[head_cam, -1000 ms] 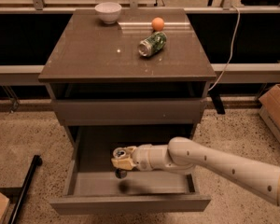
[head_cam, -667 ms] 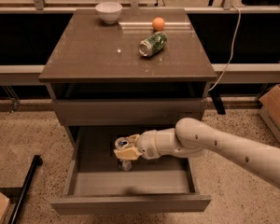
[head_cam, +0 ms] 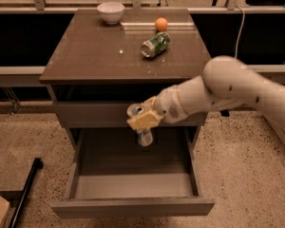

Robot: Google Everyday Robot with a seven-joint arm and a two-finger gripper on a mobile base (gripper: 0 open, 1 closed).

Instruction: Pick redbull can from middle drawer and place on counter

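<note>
My gripper (head_cam: 141,120) is shut on the redbull can (head_cam: 144,137), a slim bluish-silver can with a shiny lid. It holds the can upright in the air above the open middle drawer (head_cam: 133,186), level with the closed drawer front above it. The drawer's grey floor shows nothing else on it. The counter (head_cam: 92,51) is the glossy brown top slab of the cabinet, above and behind the can. My white arm (head_cam: 228,87) reaches in from the right.
On the counter lie a green-patterned can (head_cam: 155,44) on its side, an orange ball (head_cam: 161,23) and a white bowl (head_cam: 110,12) at the back left. A black pole (head_cam: 26,194) leans on the floor at the lower left.
The gripper has lifted the redbull can up out of the drawer, from near the drawer floor to the height of the upper drawer front. The arm has risen with it.
</note>
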